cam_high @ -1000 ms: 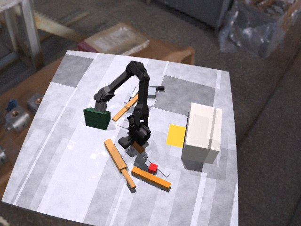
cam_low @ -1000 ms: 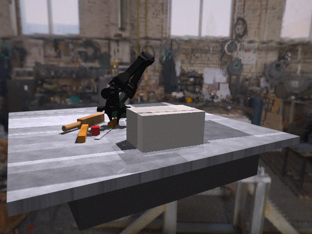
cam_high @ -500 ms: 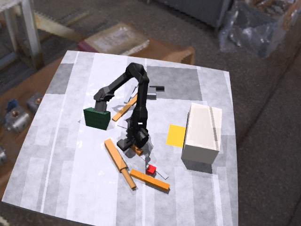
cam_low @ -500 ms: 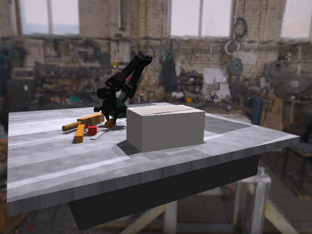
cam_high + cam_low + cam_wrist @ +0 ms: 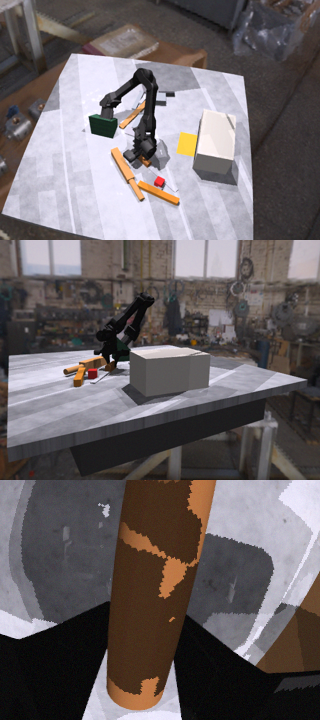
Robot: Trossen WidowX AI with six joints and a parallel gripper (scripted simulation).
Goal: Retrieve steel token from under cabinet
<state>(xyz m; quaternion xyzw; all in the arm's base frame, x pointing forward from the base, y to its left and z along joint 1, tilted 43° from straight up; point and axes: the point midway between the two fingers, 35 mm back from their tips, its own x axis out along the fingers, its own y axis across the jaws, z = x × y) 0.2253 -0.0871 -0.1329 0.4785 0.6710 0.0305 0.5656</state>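
My gripper (image 5: 141, 158) (image 5: 111, 363) (image 5: 144, 615) is shut on the round orange-brown handle (image 5: 146, 163) (image 5: 110, 367) (image 5: 150, 590) of a tool, low over the table. A thin grey strip (image 5: 171, 187) (image 5: 97, 379) runs from near the handle's end past a red cube (image 5: 159, 181) (image 5: 92, 373); whether they touch is unclear. The pale cabinet (image 5: 217, 134) (image 5: 168, 374) stands to the right in the top view, away from the gripper. The yellow marked area (image 5: 187, 144) lies before it. The token and vent slots are not visible.
An orange bar (image 5: 158, 193) (image 5: 79, 376) lies beside the cube. A wooden piece with a round handle (image 5: 122, 164) (image 5: 90, 363) lies left of my gripper. Behind are a longer orange bar (image 5: 132, 115) and a grey block (image 5: 160, 98). The arm's base meets a dark green block (image 5: 103, 127).
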